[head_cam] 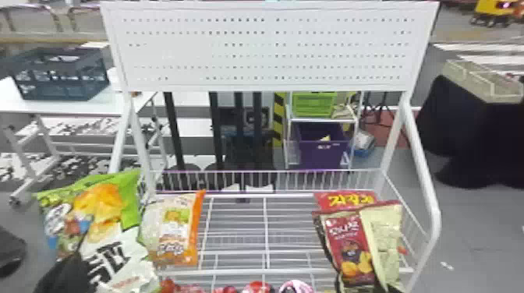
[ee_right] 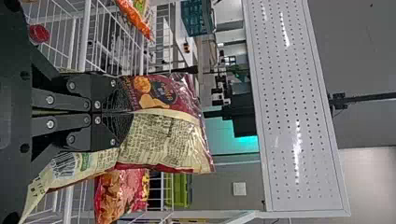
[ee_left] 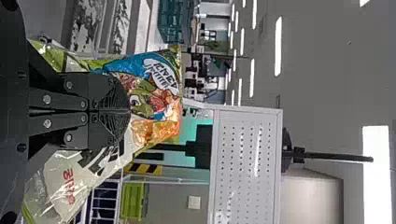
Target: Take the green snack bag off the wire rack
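Head view, right wrist view: left end effector (head_cam: pixel 75 260) clamps green snack bag (head_cam: pixel 103 206), right end effector (ee_right: pixel 114 112) maroon bag (ee_right: pixel 163 140).

The left pincer (head_cam: pixel 66 270) is black, its flat fingers (ee_left: pixel 102 88) ending in rounded, finely ridged tips; round silver screw heads (ee_left: pixel 46 99) stud the slim black links (ee_left: pixel 60 122) behind them. The right pincer (ee_right: pixel 131 112) matches, black and ridged, with bright screws, and its dark housing (ee_right: pixel 14 116) carries small round black recesses (ee_right: pixel 24 75)
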